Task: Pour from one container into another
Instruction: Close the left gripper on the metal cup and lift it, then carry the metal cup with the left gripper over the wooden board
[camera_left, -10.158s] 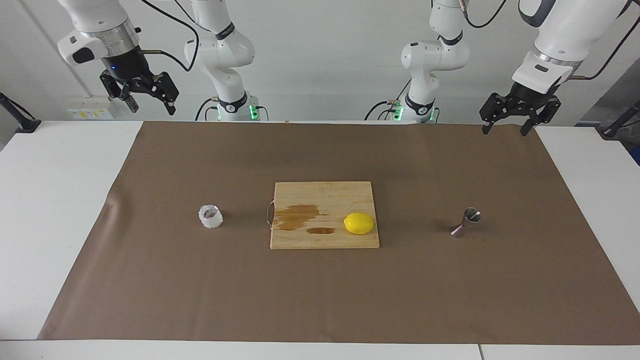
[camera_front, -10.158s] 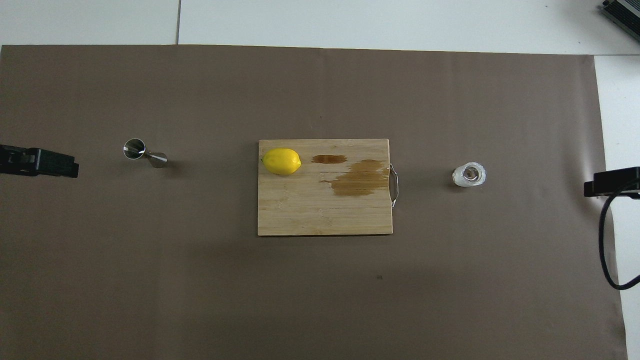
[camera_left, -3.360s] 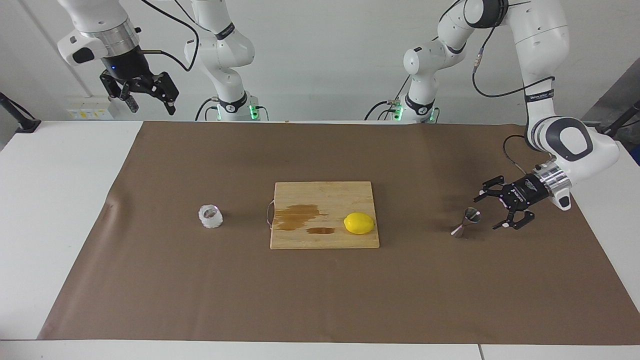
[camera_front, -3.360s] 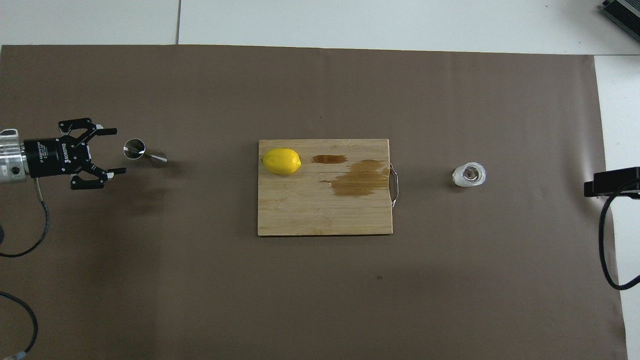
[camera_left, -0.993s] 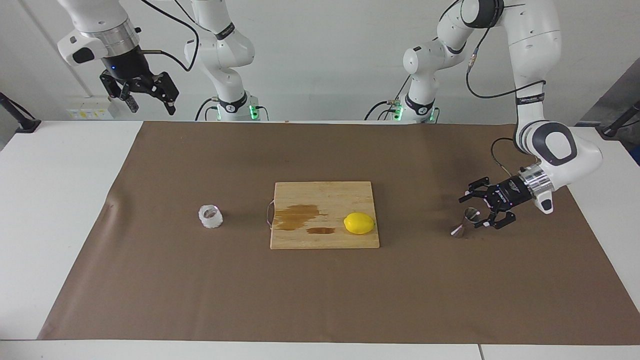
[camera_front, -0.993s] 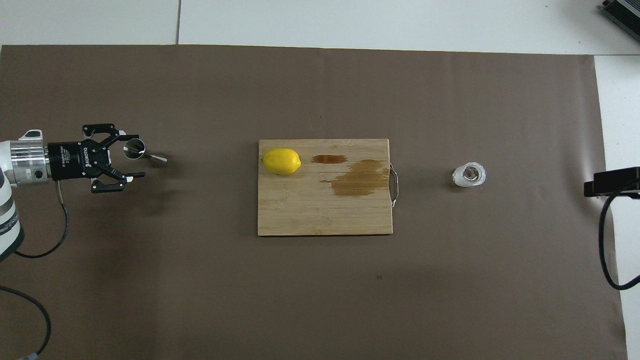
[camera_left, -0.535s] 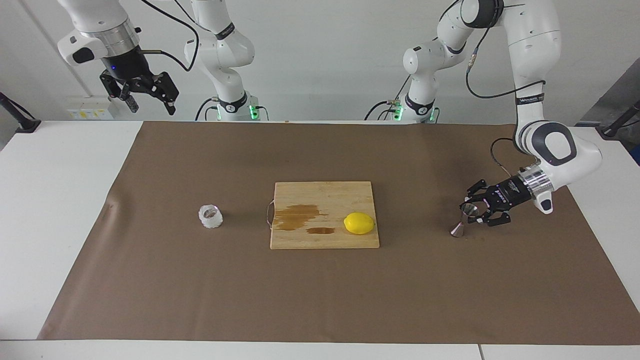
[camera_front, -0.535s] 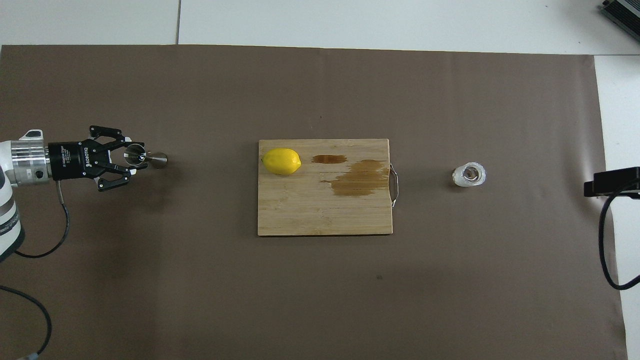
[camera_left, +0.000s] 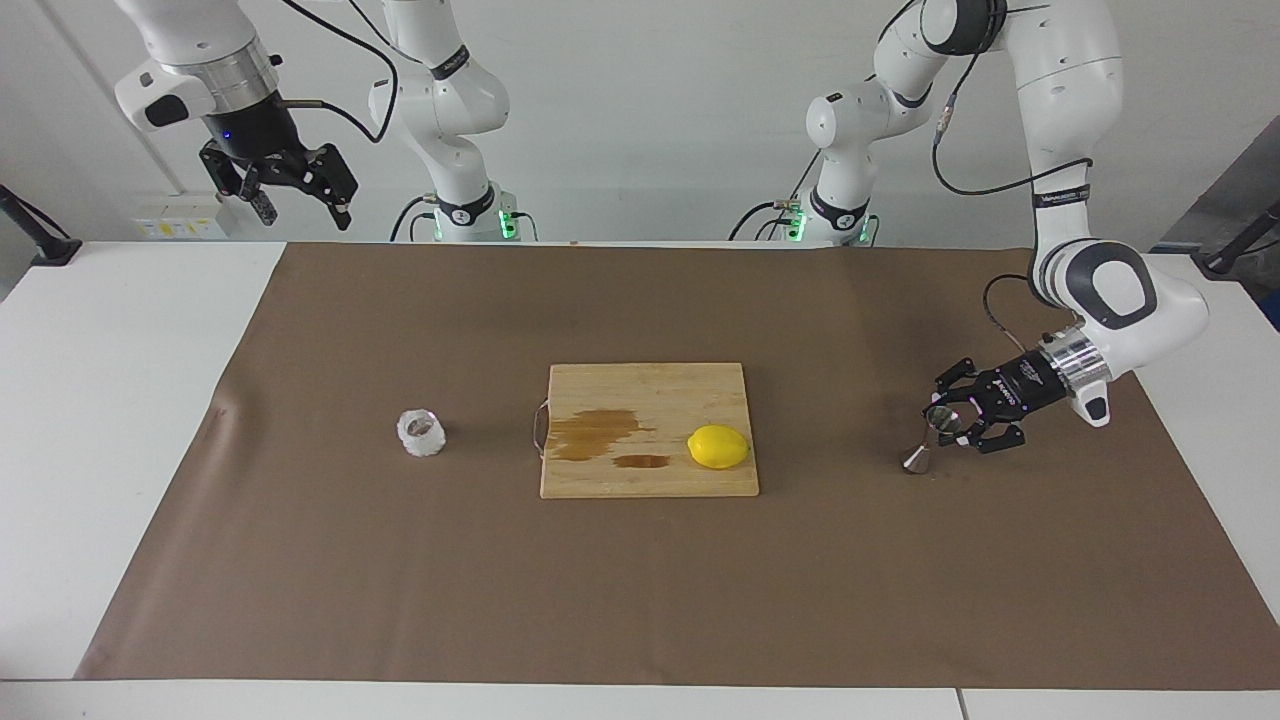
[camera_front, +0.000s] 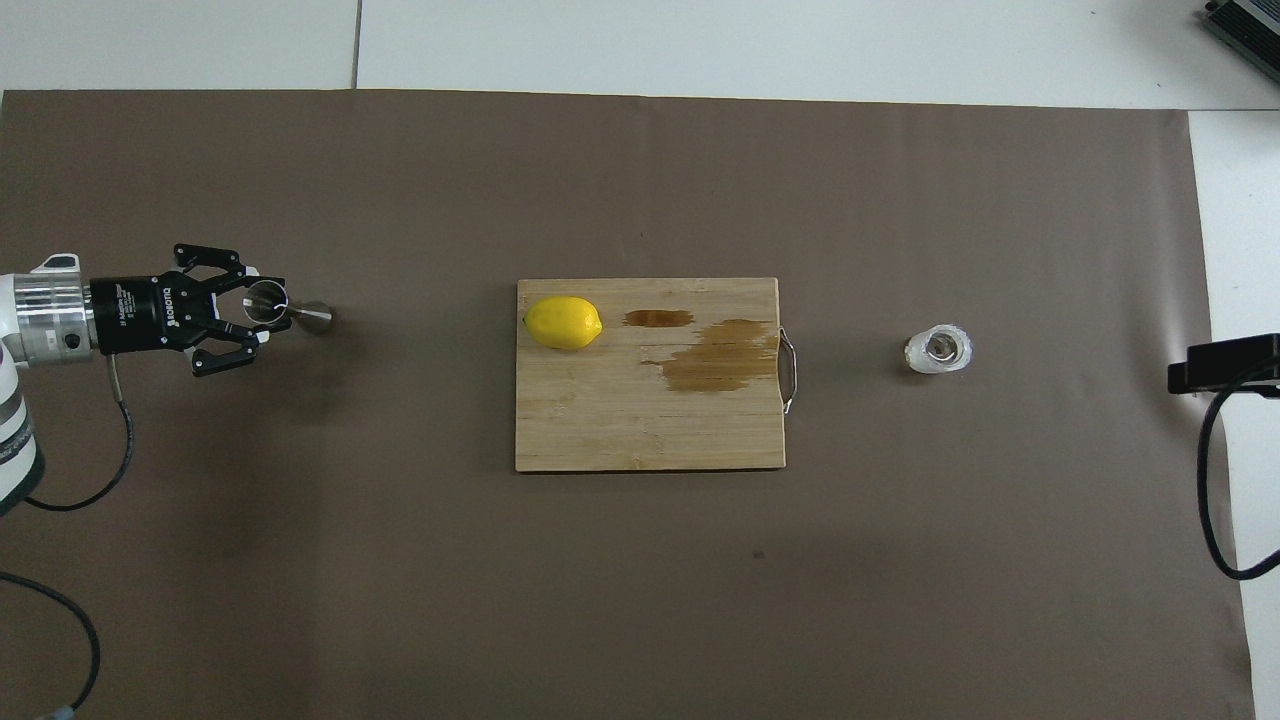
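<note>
Nearest us, our left gripper (camera_left: 950, 424) has closed on the jigger (camera_left: 930, 436) at that arm's table end; its slick cone could slip. The glass cup (camera_left: 421, 433) stands untouched; our right gripper (camera_left: 295, 190) waits open.

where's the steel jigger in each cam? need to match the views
Facing view: jigger near the picture's right edge, left gripper closed on its upper cone.
Overhead view: jigger near the picture's left edge, in the same gripper.
Shared landmark: the lemon on the cutting board's jigger-side end.
</note>
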